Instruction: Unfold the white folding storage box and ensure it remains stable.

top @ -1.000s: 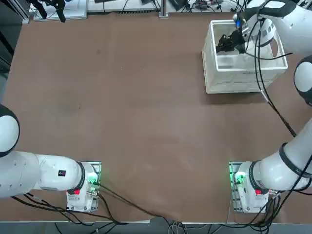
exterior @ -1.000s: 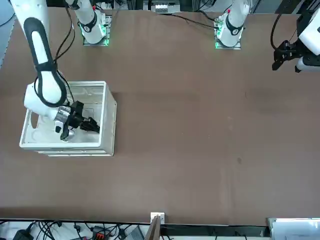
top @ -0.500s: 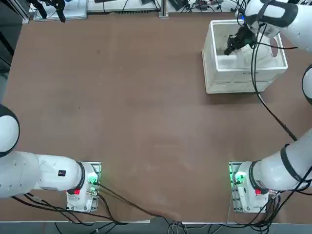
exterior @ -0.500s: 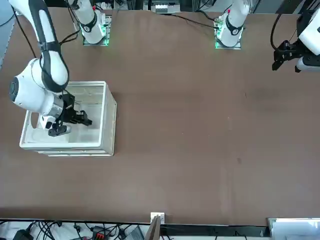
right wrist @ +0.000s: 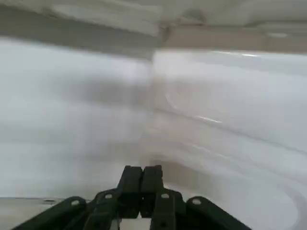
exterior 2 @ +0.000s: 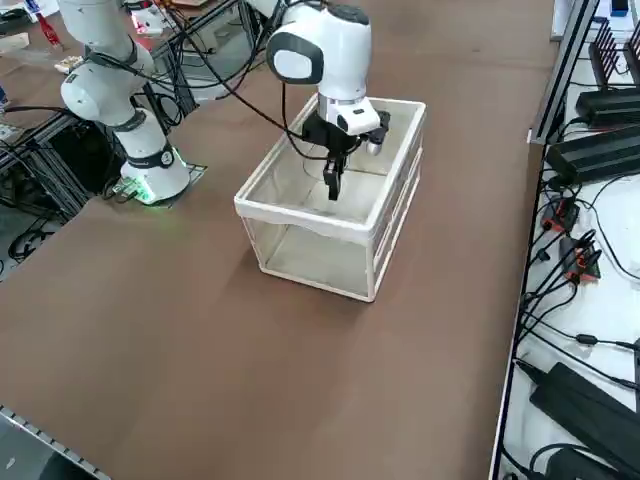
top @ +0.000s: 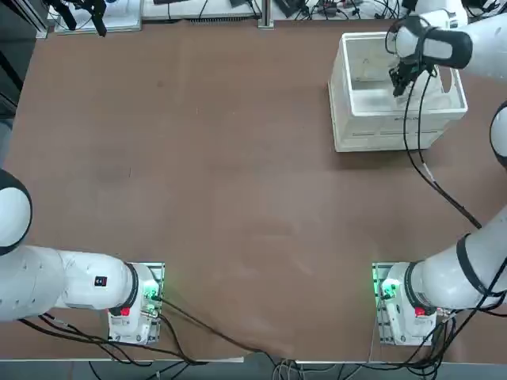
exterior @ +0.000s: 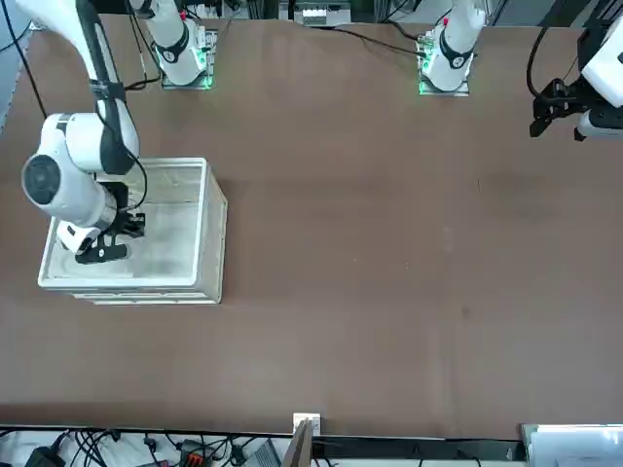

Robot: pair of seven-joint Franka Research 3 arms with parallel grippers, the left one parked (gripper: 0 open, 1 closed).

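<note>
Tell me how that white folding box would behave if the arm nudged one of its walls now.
The white folding storage box stands open with thin, see-through-looking walls, so it likely is light and slides on the table. Its hinged panels may flex or fold inward. The right gripper, shut and empty, hangs inside it.

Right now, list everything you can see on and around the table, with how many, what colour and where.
white folding storage box: one, white to cream, standing open with its walls up at the far right of the table in the top view.
table: one, brown top, bearing the box and both arm bases.
cables and power bricks: several, black, along the strip beside the table in the right side view.
parked left arm: one, white, base at the near left of the top view.
right arm: one, white, reaching over the box.
right gripper: one, black, fingers shut, empty, pointing down inside the box.
</note>
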